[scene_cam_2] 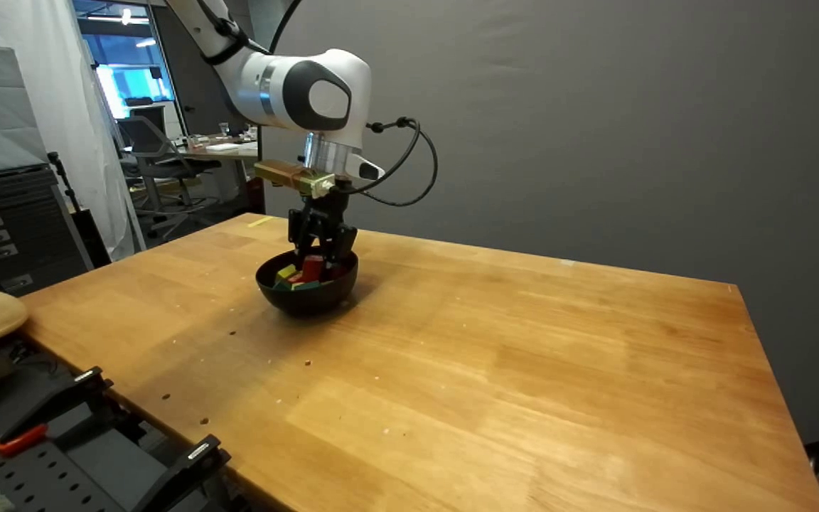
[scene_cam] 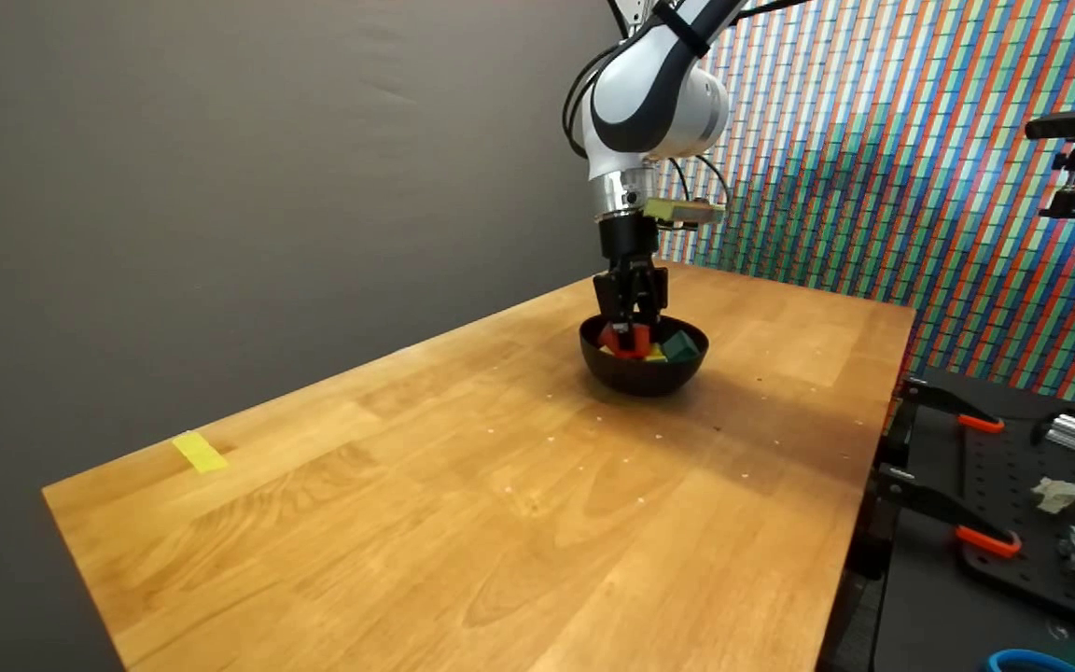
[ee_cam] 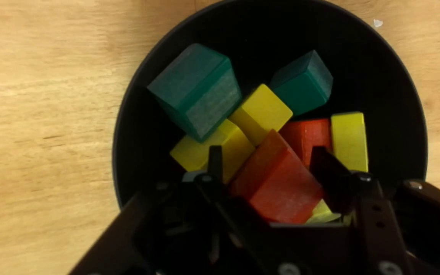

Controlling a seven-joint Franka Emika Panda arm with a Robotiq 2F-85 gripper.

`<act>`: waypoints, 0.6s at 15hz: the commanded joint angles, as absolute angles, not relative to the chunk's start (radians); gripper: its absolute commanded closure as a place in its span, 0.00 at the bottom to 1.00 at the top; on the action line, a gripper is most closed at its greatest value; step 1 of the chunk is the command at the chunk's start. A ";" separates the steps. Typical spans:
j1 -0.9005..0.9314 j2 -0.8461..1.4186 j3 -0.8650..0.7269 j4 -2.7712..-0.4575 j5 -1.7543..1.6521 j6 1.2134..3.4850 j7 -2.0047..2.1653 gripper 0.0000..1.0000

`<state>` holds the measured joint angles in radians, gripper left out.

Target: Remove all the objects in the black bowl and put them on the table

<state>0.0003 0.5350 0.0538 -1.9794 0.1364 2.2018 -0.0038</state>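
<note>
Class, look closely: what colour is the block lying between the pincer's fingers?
The block is red; the wrist view shows it best.

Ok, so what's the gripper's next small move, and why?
I'd likely close the gripper gently on the larger-looking red block between its fingers. In the wrist view, a yellow block shows in the gap beside one of them, so the grip doesn't look made yet. That red block lies in the bowl and belongs on the table.
</note>
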 commanded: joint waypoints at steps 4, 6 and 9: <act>-0.027 0.503 0.059 -1.990 0.189 2.188 -0.022 0.61; -0.027 0.497 0.061 -1.991 0.193 2.189 -0.022 0.74; -0.015 0.463 0.055 -2.005 0.175 2.176 -0.006 0.87</act>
<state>-0.0171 0.5205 0.0549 -1.9802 0.1665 2.1989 -0.0041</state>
